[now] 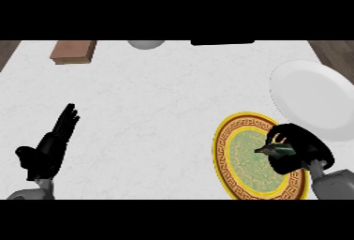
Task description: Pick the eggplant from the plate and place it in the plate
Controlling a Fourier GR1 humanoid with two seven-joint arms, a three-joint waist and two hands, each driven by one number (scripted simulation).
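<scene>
Broadly, the pale surface (159, 103) carries a white plate (311, 96) at far right and, nearer, a gold-rimmed green plate (239, 161). Over the patterned plate, the right robot hand (294, 152) is curled around the dark eggplant (276, 149), seemingly at the pick-up step. Next it likely needs lifting and carrying to the white plate. The left robot hand (50, 145) rests near left, fingers straight.

- White marble counter top (159, 117), faintly grey-veined.
- Round plate with yellow rim (232, 145): orange Greek-key band, pale green patterned centre.
- Plain white round plate (311, 93).
- Brown wooden block (72, 51).
- Dark, greenish-stemmed eggplant (275, 150).
- Black left hand (48, 147); black right hand (301, 145).
</scene>
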